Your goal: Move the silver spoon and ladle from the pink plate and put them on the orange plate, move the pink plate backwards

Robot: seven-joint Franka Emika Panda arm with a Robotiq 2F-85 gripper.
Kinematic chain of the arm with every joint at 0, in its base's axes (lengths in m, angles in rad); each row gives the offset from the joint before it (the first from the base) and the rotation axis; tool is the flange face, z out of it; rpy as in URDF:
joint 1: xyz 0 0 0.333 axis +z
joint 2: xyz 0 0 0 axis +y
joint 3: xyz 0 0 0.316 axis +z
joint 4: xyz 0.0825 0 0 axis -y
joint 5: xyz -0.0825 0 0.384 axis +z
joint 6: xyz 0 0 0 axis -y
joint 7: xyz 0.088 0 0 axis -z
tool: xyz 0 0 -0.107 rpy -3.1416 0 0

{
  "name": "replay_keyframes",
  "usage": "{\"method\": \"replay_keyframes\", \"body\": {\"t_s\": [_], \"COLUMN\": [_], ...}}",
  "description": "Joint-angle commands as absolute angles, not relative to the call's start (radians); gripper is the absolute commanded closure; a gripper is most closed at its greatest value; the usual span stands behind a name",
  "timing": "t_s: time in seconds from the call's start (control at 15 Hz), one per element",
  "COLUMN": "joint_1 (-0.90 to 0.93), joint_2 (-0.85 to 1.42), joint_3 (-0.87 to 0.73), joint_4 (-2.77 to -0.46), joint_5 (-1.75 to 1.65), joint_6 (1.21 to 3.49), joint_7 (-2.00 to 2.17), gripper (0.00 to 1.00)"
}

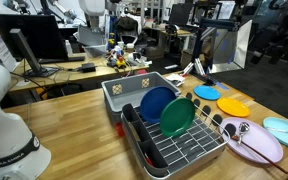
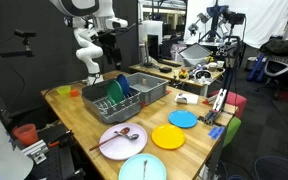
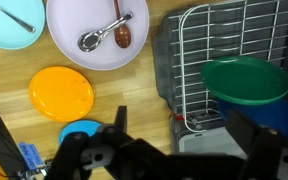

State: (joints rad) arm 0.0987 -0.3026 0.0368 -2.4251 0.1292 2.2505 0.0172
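With the silver spoon [image 3: 121,28] and ladle [image 3: 92,40] both lying on the pink plate [image 3: 74,20], near the bare orange plate [image 3: 62,92], and our claw [image 3: 184,135] wide open and empty above the worktop [image 3: 144,90], we judge the first pickup pending: next we straddle one thin handle.

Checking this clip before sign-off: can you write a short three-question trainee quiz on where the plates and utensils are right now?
1. True or false: the orange plate already holds a utensil.
2. Where does the ladle lie? A) on the pink plate. B) on the bare table. C) on the smallest plate.
3. Fill in: two plates stand in the dish rack, a blue plate and a ____ one.

Key: 1 false; 2 A; 3 green plate.
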Motion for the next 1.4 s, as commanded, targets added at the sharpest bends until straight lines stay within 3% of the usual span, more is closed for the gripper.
{"method": "replay_keyframes", "body": {"t_s": [0.0, 0.6, 0.87, 1.33], "joint_1": [0.091, 0.011, -0.006, -0.007], "joint_2": [-0.303, -0.184, -0.121, -0.120], "joint_3": [0.044, 0.023, -0.027, -0.023], "joint_4": [-2.424, -2.550, -2.567, -2.570], "joint_5": [0.132, 0.204, 0.356, 0.336], "joint_6": [2.248, 2.371, 2.338, 2.351], "joint_7": [0.015, 0.341, 0.331, 0.332], "gripper": [0.00, 0.00, 0.00, 0.00]}}
